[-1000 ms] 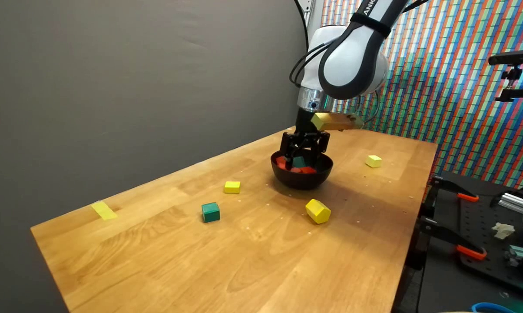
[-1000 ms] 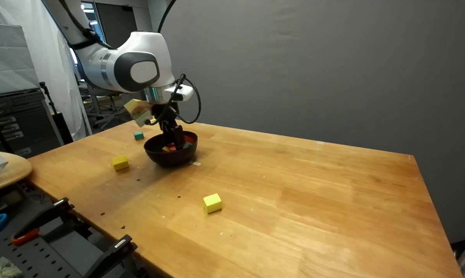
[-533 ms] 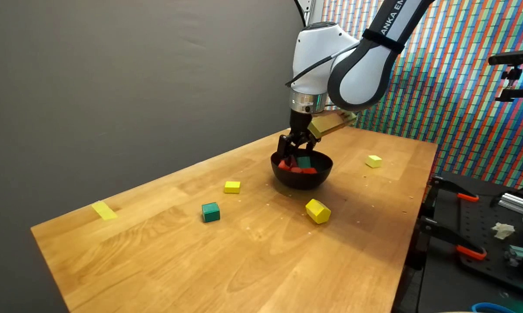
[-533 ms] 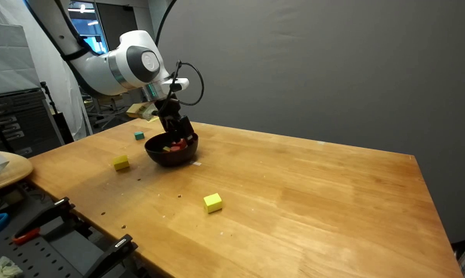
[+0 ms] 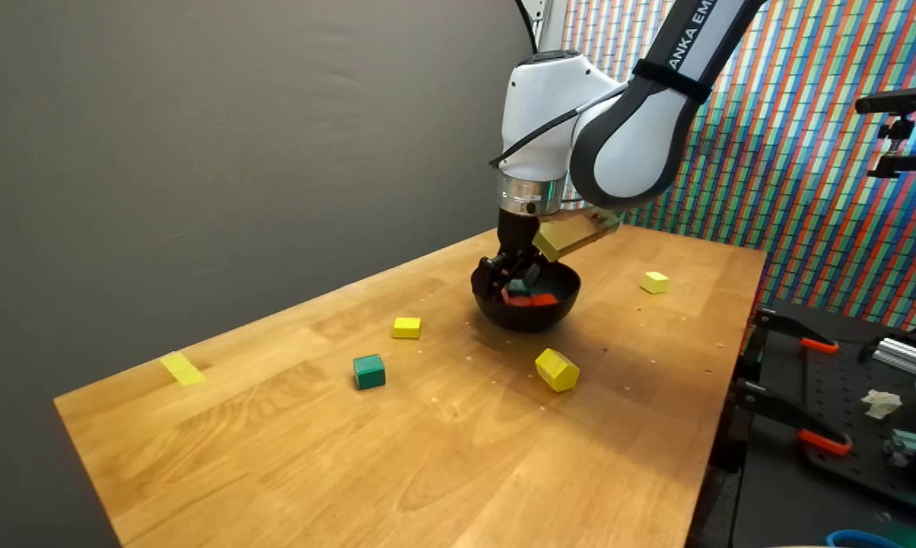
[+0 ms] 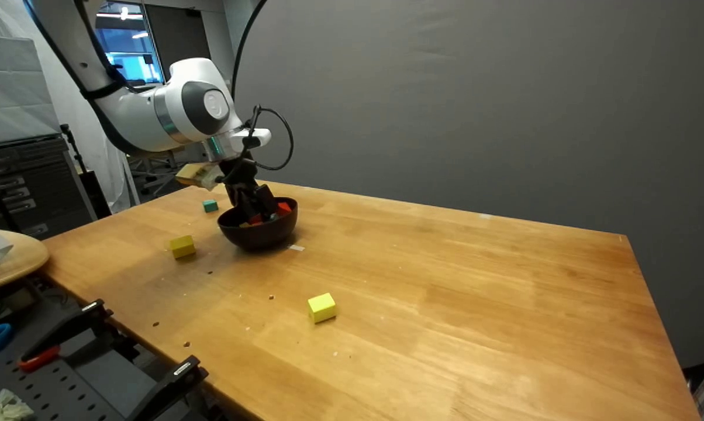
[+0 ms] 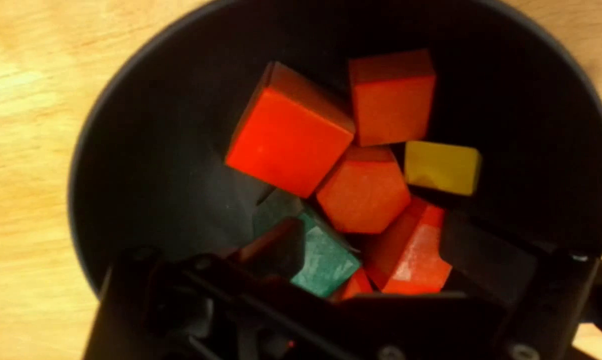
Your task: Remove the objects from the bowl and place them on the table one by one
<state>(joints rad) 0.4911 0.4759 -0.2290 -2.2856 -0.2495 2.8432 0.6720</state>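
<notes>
In the black bowl (image 5: 526,318) lie several red blocks (image 7: 291,142), a green block (image 7: 328,260) and 1 yellow block (image 7: 442,169), with the gripper (image 7: 378,252) low among them, its fingers (image 7: 486,260) spread apart, the green block and red blocks showing between them. The bowl stands on the wooden table (image 5: 427,472), where, in an exterior view, 3 yellow blocks (image 5: 557,370) and another green block (image 5: 369,372) rest clear of it.

Bent arm (image 5: 631,148), end effector (image 7: 373,245) tilted downward, fingers (image 7: 486,255) apart.
</notes>
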